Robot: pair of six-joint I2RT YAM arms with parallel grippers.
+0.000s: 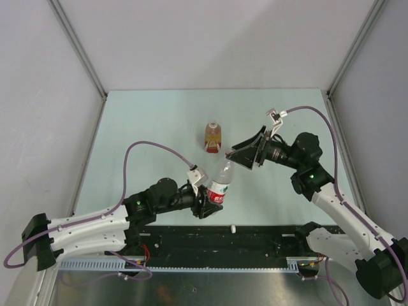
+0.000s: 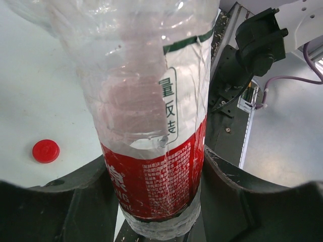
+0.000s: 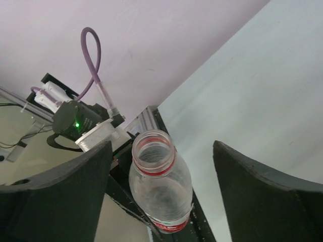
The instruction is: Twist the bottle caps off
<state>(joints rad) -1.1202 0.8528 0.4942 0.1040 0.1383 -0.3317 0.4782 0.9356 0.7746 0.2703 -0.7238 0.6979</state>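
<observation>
Labelled bottle (image 2: 151,171) was pinched low in my left claw (image 2: 156,206) | neck (image 3: 153,162) bare, red cap (image 2: 46,150) lay on desk (image 2: 30,91) | right claw (image 3: 162,151) spread near neck | I reckoned: back off straight, hold firm.

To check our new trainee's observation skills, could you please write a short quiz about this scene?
1. True or false: the labelled bottle clamped in the left gripper has its cap on.
2. What colour is the loose cap lying on the table in the left wrist view? A white, B red, C blue.
3. Fill in: the right gripper, its fingers either side of the bottle's mouth, has its jaws ____.
Key: 1 false, its mouth is uncovered; 2 B; 3 open.
</observation>
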